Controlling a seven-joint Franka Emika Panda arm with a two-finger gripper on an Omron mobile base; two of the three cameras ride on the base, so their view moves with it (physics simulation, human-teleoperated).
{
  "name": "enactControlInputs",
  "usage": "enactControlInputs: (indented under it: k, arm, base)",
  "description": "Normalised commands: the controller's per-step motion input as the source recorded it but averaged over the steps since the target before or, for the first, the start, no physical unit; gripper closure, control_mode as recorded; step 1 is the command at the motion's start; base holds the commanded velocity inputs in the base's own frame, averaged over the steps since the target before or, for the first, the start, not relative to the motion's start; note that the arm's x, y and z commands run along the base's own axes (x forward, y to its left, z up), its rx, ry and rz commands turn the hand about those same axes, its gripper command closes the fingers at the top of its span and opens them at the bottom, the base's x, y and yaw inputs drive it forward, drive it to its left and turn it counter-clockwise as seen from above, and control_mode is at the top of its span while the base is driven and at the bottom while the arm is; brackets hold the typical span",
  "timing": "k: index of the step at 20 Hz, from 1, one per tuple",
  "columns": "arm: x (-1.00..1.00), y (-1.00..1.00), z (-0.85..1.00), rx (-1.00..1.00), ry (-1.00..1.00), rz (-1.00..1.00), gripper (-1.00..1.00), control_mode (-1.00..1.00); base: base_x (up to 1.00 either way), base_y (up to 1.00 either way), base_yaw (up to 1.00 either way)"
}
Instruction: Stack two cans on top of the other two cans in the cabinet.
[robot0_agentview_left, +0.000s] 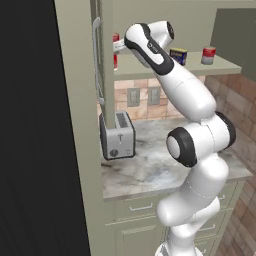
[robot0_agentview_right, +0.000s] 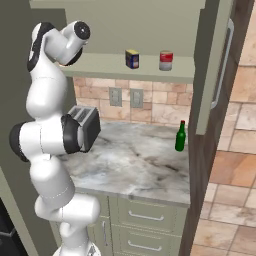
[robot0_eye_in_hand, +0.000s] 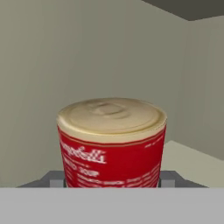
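The gripper has its 2 fingers pinching a red soup can directly ahead inside the cabinet; the blue tin and 1 red-topped can stand well off to its side on the shelf.

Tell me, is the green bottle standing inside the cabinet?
No, the green bottle stands on the marble counter, below the cabinet shelf.

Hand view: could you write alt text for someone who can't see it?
A red soup can with white script lettering and a cream-coloured lid sits close up between the gripper's two grey fingertips, one on each side of it. Behind it are the cabinet's plain beige walls and a strip of pale shelf.
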Motion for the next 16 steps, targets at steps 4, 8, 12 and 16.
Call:
enactControlInputs:
  k: [4, 8, 12, 16]
  arm:
    - [0.1, 0.03, 0.02, 0.0, 0.0, 0.0, 1.0, -1.0]
    - [0.04, 0.0, 0.13, -0.01, 0.0, 0.0, 1.0, -1.0]
    - [0.0, 0.0, 0.07, -0.02, 0.0, 0.0, 1.0, -1.0]
    - [0.12, 0.0, 0.0, -0.02, -0.01, 0.0, 1.0, -1.0]
  base:
    - [0.0, 0.0, 0.0]
    - [0.0, 0.0, 0.0]
    - [0.0, 0.0, 0.0]
    - [0.0, 0.0, 0.0]
